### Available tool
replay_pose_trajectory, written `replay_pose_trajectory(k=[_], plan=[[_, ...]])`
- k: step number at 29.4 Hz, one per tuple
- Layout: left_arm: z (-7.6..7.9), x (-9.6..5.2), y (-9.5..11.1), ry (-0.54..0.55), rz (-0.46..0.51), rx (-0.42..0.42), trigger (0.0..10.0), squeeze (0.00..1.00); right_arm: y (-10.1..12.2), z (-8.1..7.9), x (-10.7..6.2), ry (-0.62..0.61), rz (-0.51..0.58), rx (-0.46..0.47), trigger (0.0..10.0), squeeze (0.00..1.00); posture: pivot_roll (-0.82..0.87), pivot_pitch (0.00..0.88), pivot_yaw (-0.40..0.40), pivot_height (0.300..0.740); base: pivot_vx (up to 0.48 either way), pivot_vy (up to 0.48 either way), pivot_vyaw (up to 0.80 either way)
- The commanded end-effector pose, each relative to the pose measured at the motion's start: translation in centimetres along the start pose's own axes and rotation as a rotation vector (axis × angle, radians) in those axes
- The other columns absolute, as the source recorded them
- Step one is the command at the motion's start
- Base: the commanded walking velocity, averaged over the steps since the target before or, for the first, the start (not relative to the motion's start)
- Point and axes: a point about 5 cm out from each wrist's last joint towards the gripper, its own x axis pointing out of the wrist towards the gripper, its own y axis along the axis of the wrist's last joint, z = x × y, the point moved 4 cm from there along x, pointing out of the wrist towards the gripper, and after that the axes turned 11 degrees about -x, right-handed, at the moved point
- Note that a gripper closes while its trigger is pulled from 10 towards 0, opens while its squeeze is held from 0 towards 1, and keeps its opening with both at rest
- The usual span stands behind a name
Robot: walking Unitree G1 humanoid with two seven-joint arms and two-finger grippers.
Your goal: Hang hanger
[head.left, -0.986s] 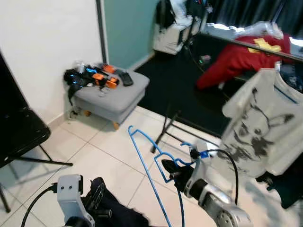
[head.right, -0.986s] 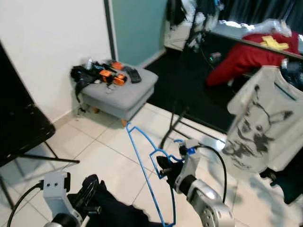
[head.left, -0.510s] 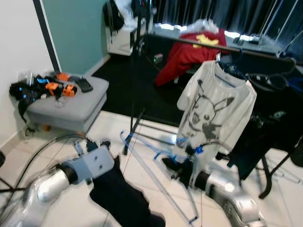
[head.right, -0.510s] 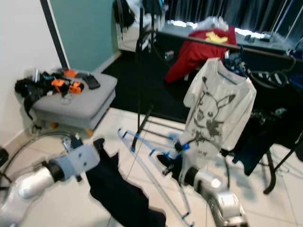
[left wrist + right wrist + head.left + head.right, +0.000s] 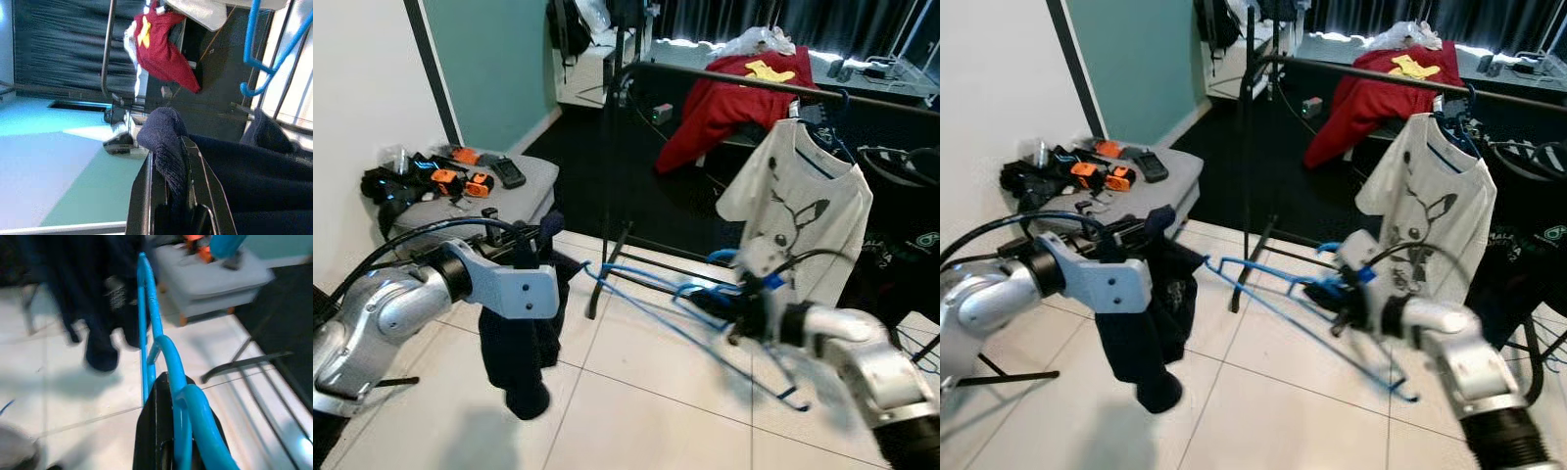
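Note:
A blue wire hanger juts out low over the tiles, and my right gripper is shut on it near its hook. In the right wrist view the black fingers clamp the blue wire. My left gripper is shut on a dark navy garment, which hangs limp below it above the floor. The left wrist view has the navy cloth pinched between the fingers. Behind stands a black clothes rack with a white printed T-shirt on it and a red garment beyond it.
A grey ottoman with tools and cables on it stands by the wall at left. The rack's upright pole and feet rise just beyond the hanger. Dark clothes hang at the rack's right end. White tiles lie below.
The view has swung toward the rack. My left arm has lifted the navy garment higher, so it hangs free. The right gripper still holds the hanger, now stretched further out.

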Motion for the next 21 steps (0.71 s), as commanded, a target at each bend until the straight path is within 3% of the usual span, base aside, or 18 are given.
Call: replay_pose_trajectory(k=[1,2,4,5,7,9,12,14,21], plan=[[-0.7,-0.3,0.2,-0.006,0.020,0.031,10.0,0.00,0.2,0.2,-0.3,0.008,0.008,-0.005,10.0,0.00,-0.05,0.001,0.005,0.740,0.000,0.000,0.00],[-1.3,-0.2,0.8,-0.002,0.075,0.071,10.0,0.00,0.6,0.9,-1.9,0.044,-0.001,-0.028,10.0,0.00,-0.06,0.000,0.014,0.740,0.000,0.000,0.00],[-1.3,-0.2,0.8,-0.002,0.075,0.071,10.0,0.00,0.6,0.9,-1.9,0.044,-0.001,-0.028,10.0,0.00,-0.06,0.000,0.014,0.740,0.000,0.000,0.00],[-1.6,0.0,1.6,-0.007,0.129,0.110,10.0,0.00,1.0,1.1,-2.9,0.079,-0.009,-0.045,10.0,0.00,-0.07,0.000,0.013,0.740,0.000,0.000,0.00],[-1.6,0.0,1.6,-0.007,0.129,0.110,10.0,0.00,1.0,1.1,-2.9,0.079,-0.009,-0.045,10.0,0.00,-0.07,0.000,0.013,0.740,0.000,0.000,0.00],[-1.7,0.6,3.1,-0.050,0.236,0.195,10.0,0.00,2.5,0.9,-4.0,0.183,0.019,-0.071,10.0,0.00,-0.07,0.000,0.017,0.740,0.000,0.000,0.00],[-1.6,0.7,3.5,-0.082,0.268,0.232,10.0,0.00,3.5,0.7,-4.3,0.231,0.047,-0.084,10.0,0.00,-0.07,0.000,0.021,0.740,0.000,0.000,0.00],[-1.4,0.7,3.8,-0.130,0.304,0.276,10.0,0.00,5.3,0.8,-4.8,0.282,0.104,-0.107,10.0,0.00,-0.06,0.000,0.022,0.740,0.000,0.000,0.00],[-1.4,0.7,4.3,-0.160,0.357,0.300,10.0,0.00,7.8,1.4,-6.0,0.346,0.180,-0.134,10.0,0.00,-0.07,0.000,0.029,0.740,0.000,0.000,0.00]])
